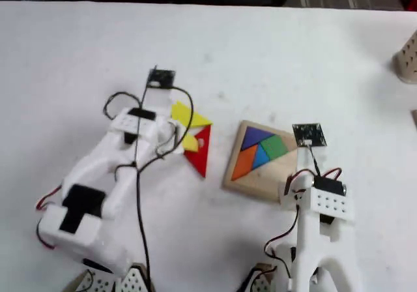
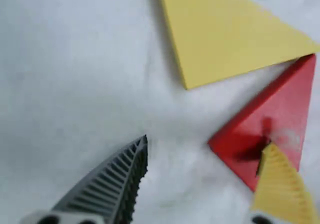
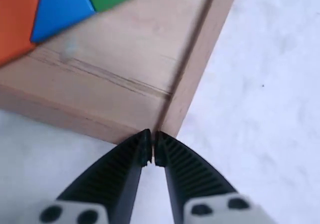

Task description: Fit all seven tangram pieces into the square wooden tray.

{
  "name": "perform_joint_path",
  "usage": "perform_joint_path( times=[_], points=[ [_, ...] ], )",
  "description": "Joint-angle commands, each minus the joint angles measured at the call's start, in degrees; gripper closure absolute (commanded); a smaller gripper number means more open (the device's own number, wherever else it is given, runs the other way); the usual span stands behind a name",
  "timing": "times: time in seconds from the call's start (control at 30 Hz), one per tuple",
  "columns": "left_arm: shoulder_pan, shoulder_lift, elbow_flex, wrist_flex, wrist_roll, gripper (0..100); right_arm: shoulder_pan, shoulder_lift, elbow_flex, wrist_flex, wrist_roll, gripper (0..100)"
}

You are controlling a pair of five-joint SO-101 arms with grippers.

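The square wooden tray [image 1: 280, 168] lies right of centre, holding purple [image 1: 254, 135], green [image 1: 275, 146], blue [image 1: 260, 156] and orange [image 1: 243, 163] pieces; its near part is bare wood [image 3: 125, 59]. A yellow triangle [image 1: 186, 115] [image 2: 225, 34] and a red triangle [image 1: 202, 152] [image 2: 270, 129] lie on the table left of the tray, touching at a corner. My left gripper [image 2: 205, 145] is open just above them, its yellow fingertip [image 2: 272, 159] over the red triangle and its grey fingertip [image 2: 135, 159] over the bare table. My right gripper [image 3: 152, 146] is shut and holds nothing, its tips at a tray corner [image 3: 165, 124].
The white left arm [image 1: 98, 188] with its black cables [image 1: 138, 194] covers the table's left front; the right arm [image 1: 322, 204] stands at the tray's near right. A pale perforated object [image 1: 407, 60] sits at the right edge. The far half of the white table [image 1: 260, 44] is open.
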Motion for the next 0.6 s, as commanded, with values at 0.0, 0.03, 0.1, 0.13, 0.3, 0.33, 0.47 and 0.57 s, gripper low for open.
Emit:
perform_joint_path(
  times=[0.0,0.03,0.1,0.13,0.3,0.33,0.47,0.57],
  points=[
    [1.36,2.86,-8.00,0.62,0.88,64,0.57,-1.19,1.67,-0.22,6.24,97.8],
    [1.54,3.21,-8.53,0.79,0.88,64,0.40,-1.19,2.29,-0.31,7.74,97.8],
    [1.98,4.00,-8.88,0.79,1.14,62,0.40,-1.27,2.73,-0.40,8.79,97.8],
    [2.07,4.18,-8.88,0.88,1.23,61,0.40,-1.27,2.81,-0.75,8.88,97.8],
    [2.07,5.76,-9.32,0.88,3.69,59,0.13,-1.19,3.16,-1.54,9.23,97.8],
    [2.07,6.29,-9.58,0.88,3.96,59,0.13,-1.19,3.16,-1.54,9.23,97.8],
    [2.33,8.92,-13.36,4.31,4.04,60,-1.27,-1.19,3.43,-2.15,9.32,97.7],
    [2.68,11.21,-16.44,7.21,3.69,60,-1.36,-1.19,3.43,-2.33,9.32,97.7]
  ],
)
